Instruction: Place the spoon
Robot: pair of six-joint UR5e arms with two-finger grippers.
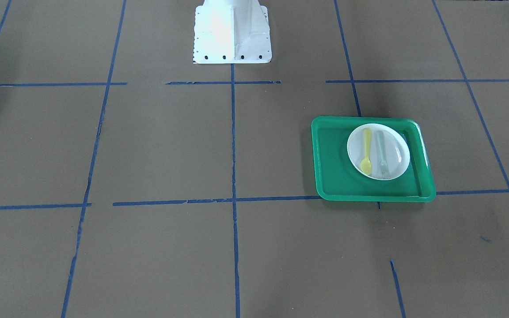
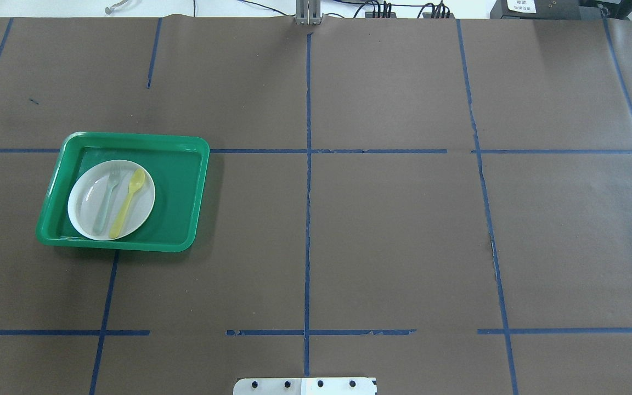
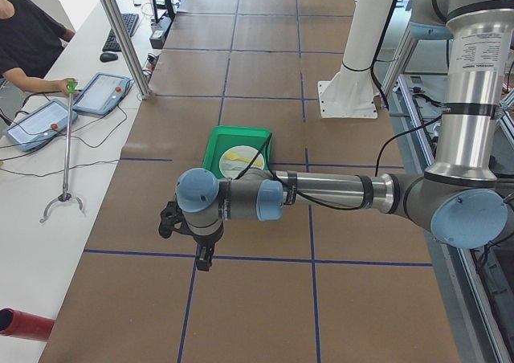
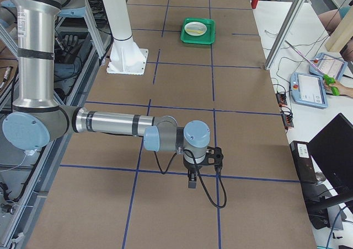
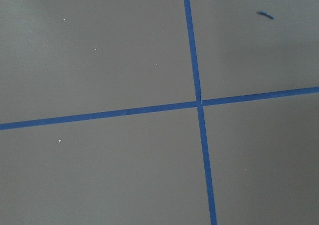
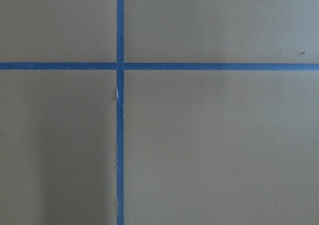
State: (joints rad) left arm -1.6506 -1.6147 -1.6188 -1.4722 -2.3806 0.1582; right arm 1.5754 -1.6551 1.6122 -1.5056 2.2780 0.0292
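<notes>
Spoon (image 2: pixel 127 203) on plate (image 2: pixel 141 211) in tray (image 2: pixel 181 181), just beside fork (image 2: pixel 106 200). My left gripper (image 3: pixel 204 258), right gripper (image 4: pixel 191 180) well apart from it; jaw spread: cannot tell. Risk: nipping fork too; thin handle perhaps slipping.

The left arm (image 3: pixel 329 193) reaches out level, the left tool (image 3: pixel 204 260) pointing down. The right arm (image 4: pixel 110 122) is posed likewise, the right tool (image 4: pixel 191 181) pointing down. Whether either tool is open is unclear.

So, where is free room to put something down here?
Free: bare floor of the green plastic tray between the round white plate and its centre-side wall; the brown table all around. Crowded: the plate, holding the yellow plastic spoon and grey-green plastic fork.
</notes>
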